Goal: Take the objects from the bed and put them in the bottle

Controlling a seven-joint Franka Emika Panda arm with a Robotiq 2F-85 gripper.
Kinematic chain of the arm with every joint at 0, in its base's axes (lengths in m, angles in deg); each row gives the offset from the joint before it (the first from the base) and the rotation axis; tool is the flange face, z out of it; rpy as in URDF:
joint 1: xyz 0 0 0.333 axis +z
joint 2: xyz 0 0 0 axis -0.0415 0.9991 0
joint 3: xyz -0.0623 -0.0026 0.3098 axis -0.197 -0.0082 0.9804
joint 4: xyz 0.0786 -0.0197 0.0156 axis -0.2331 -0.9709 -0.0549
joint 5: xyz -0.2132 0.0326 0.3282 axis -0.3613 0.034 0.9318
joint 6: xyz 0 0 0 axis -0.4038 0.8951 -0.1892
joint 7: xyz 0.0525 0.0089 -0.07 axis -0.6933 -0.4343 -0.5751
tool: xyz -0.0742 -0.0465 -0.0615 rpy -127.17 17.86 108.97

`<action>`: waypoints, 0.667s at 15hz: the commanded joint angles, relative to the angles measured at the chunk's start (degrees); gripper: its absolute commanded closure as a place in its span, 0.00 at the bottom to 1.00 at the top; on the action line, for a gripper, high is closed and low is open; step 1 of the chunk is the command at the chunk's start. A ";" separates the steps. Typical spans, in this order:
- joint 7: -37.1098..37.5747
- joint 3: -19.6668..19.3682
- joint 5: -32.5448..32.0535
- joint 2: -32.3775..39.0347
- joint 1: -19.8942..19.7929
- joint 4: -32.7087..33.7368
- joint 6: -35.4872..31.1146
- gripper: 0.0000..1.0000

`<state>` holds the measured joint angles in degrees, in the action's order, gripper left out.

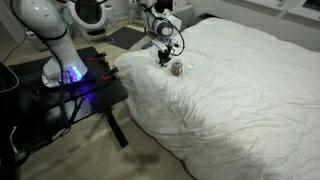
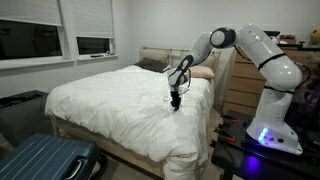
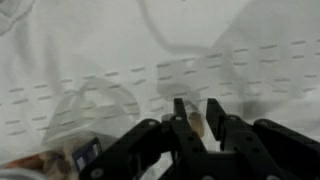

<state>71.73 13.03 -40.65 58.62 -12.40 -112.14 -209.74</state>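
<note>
So the gripper looks part open around one tiny pale bit by the bottle, near the edge of the bed. It's probably featherlight and maybe crumbly, so grab it mid-body, gently.

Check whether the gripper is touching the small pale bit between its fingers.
Cannot tell. The wrist view shows the bit between the fingers of the gripper, but blur hides whether either finger meets it.

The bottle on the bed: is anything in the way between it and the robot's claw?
Nothing visible stands in the way. In an exterior view the bottle stands on the bed just beside the gripper, with only rumpled white cover between them.
</note>
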 commanded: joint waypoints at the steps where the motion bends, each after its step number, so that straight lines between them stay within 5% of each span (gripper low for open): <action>1: 1.42 -0.54 -0.37 1.55 0.43 2.76 1.29 0.90; 3: 1.55 -0.60 -0.41 2.32 0.48 3.60 1.54 0.94; 8: 1.75 -0.67 -0.43 3.94 0.54 5.07 1.95 0.73; 10: 1.76 -0.67 -0.44 4.38 0.56 5.58 2.09 0.75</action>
<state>71.86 12.93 -40.68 61.99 -12.38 -108.78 -209.70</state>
